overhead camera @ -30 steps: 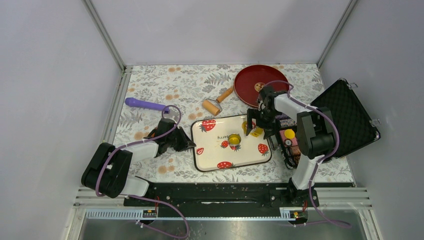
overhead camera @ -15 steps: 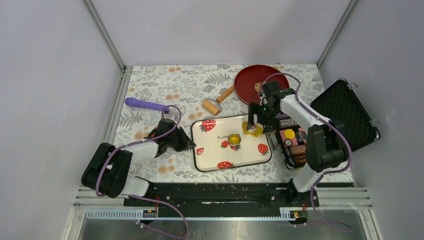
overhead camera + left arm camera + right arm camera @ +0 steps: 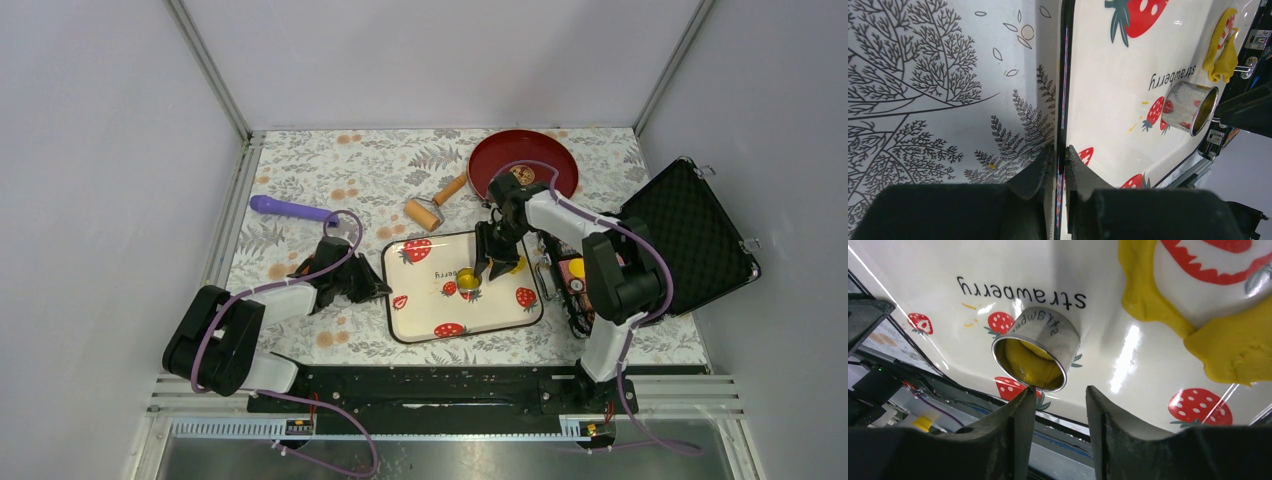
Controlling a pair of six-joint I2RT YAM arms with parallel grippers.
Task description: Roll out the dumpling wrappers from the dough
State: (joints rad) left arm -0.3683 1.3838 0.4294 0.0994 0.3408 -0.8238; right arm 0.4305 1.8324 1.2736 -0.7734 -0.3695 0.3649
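The strawberry-print tray (image 3: 430, 310) lies at the table's middle. My left gripper (image 3: 1060, 150) is shut on the rim of its left edge (image 3: 385, 290). A lump of yellow dough (image 3: 517, 265) (image 3: 1233, 345) (image 3: 1220, 50) lies by the tray's right edge. A metal ring cutter (image 3: 467, 279) (image 3: 1038, 355) (image 3: 1190, 107) stands mid-tray with yellow dough inside; whether that is a cut dumpling wrapper I cannot tell. My right gripper (image 3: 1060, 390) (image 3: 485, 262) hovers open just right of the cutter, left fingertip near its rim, nothing between the fingers.
A red plate (image 3: 522, 165) sits at the back right, a wooden-handled roller (image 3: 435, 203) left of it, a purple tool (image 3: 292, 210) at the left. An open black case (image 3: 690, 235) of small things flanks the tray's right side.
My right gripper has swung left from the dough lump at the tray's right edge to the ring cutter, and its jaws have narrowed. The left gripper has stayed on the tray rim.
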